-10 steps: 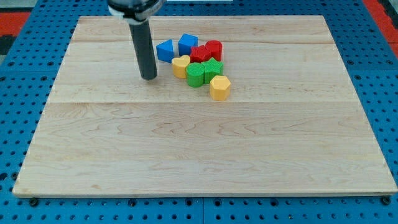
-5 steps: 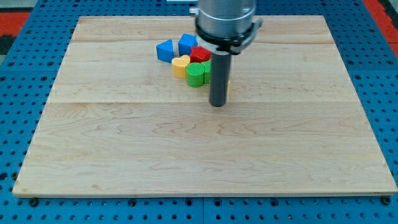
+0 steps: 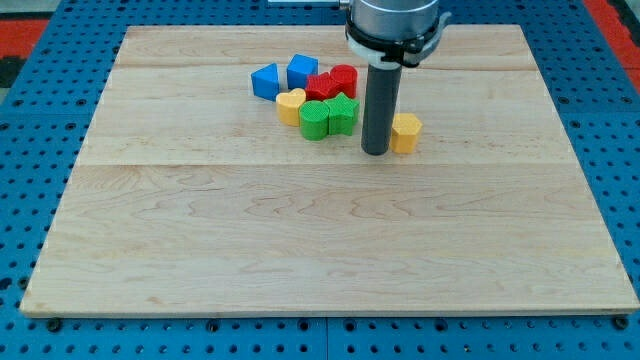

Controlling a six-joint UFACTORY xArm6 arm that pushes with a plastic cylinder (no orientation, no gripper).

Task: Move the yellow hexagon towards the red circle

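Note:
The yellow hexagon point(image 3: 405, 132) lies on the wooden board, to the right of the block cluster and apart from it. My tip point(image 3: 376, 152) stands right at the hexagon's left side, between it and the cluster; the rod hides the hexagon's left edge. The red circle point(image 3: 344, 79) sits at the cluster's upper right, up and to the left of the hexagon. A second red block point(image 3: 320, 86) lies just left of the red circle.
The cluster also holds two green blocks point(image 3: 315, 119) point(image 3: 342, 114), a yellow heart point(image 3: 291, 105), a blue triangle point(image 3: 265, 81) and a blue block point(image 3: 302, 70). The wooden board point(image 3: 330, 250) lies on a blue pegboard.
My tip swept from the cluster's left across to its right. The yellow hexagon slid right, away from the green blocks and the cluster.

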